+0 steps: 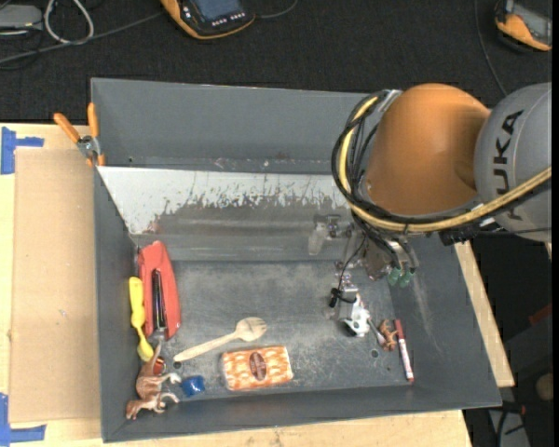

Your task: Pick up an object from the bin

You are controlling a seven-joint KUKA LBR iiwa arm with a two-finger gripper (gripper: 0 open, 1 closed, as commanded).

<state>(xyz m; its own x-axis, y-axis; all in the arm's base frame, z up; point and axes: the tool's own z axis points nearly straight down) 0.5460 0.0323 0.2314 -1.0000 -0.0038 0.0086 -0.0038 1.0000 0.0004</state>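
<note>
Jaws: state unreadable. They hang under the arm's orange cover (419,152) and its cable loops, and we cannot tell whether they are parted or clenched. They sit low over the floor of the bin (261,142), well to the view's right of the wooden spoon (219,341) and slightly farther back than its bowl.

At their tip we note a small white-and-black piece (357,322). We cannot tell whether it is gripped or only lying on the floor beneath them.

Farther still from the spoon on that same side lie a small dark-red bit (386,331) and a red-and-white pen (402,350), close together. The pen is angled toward the front wall.

An orange patterned packet (256,368) lies flat just in front of the spoon's bowl. At the spoon's handle end are a small blue piece (193,386) and a brown animal figure (149,394). Behind the handle end, along the side wall, are a yellow object (137,317) and a red-orange tool with a black slot (158,291), side by side.
</note>
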